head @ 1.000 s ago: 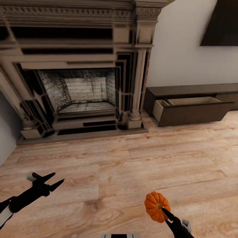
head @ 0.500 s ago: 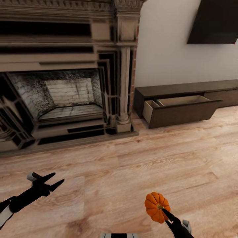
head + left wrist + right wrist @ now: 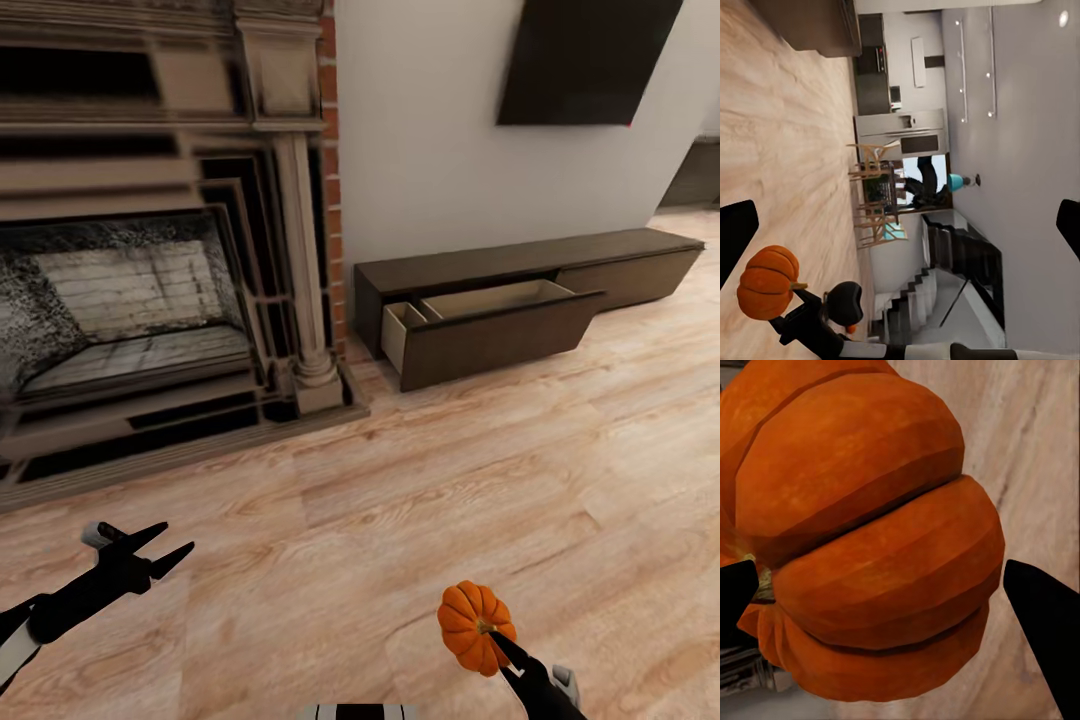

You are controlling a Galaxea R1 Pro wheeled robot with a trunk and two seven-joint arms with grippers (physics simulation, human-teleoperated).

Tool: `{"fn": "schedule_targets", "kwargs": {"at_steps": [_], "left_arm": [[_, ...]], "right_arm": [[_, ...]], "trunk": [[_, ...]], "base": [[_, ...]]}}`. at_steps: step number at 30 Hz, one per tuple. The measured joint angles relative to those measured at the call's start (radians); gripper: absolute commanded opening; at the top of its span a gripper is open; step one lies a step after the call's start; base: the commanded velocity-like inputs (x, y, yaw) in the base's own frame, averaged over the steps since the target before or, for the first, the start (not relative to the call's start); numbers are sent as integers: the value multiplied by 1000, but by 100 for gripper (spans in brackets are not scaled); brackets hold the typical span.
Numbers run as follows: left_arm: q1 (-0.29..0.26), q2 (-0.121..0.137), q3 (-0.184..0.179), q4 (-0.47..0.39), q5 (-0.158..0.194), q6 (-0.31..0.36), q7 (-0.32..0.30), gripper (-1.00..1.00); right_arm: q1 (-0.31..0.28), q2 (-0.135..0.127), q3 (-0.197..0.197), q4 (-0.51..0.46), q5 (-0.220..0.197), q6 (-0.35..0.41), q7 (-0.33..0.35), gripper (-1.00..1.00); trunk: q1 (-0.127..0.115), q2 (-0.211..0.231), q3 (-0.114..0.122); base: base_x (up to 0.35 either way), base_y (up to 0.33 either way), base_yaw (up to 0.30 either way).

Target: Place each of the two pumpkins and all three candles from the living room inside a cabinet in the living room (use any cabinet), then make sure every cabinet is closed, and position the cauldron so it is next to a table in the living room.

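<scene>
A bright-orange ribbed pumpkin [image 3: 472,620] hangs above the wood floor at the lower right, with my right gripper [image 3: 488,636] shut on it. The right wrist view has the same pumpkin [image 3: 862,532] close up between the two black fingertips [image 3: 1046,615]. My left gripper [image 3: 165,545] is open at the lower left, holding nothing. In the left wrist view the pumpkin [image 3: 769,283] shows on the right arm's tip. The long dark-brown cabinet [image 3: 620,255] stands against the white wall at the right, its left drawer [image 3: 490,335] pulled open with a pale, bare interior.
A large stone fireplace [image 3: 130,300] with a raised hearth takes up the left. A dark flat screen [image 3: 585,60] hangs on the wall above the cabinet. Open wood floor [image 3: 450,480] lies between me and the cabinet. A kitchen and staircase appear far off in the left wrist view.
The head view has swung to the right: the fireplace slid left and the cabinet with its open drawer came toward the middle. Both arms and the held pumpkin keep their places.
</scene>
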Motion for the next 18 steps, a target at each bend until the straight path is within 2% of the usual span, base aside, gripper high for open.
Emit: {"fn": "schedule_targets", "kwargs": {"at_steps": [7, 14, 18], "left_arm": [[0, 0, 0, 0, -1, 0, 0, 100], [0, 0, 0, 0, -1, 0, 0, 100], [0, -1, 0, 0, -1, 0, 0, 100]], "right_arm": [[0, 0, 0, 0, 0, 0, 0, -100], [0, 0, 0, 0, 0, -4, -6, -100], [0, 0, -1, 0, 0, -39, -11, -100]], "trunk": [[0, 0, -5], [0, 0, -6], [0, 0, -6]], "base": [[189, -229, -231], [189, -229, -36], [189, -229, -2]]}}
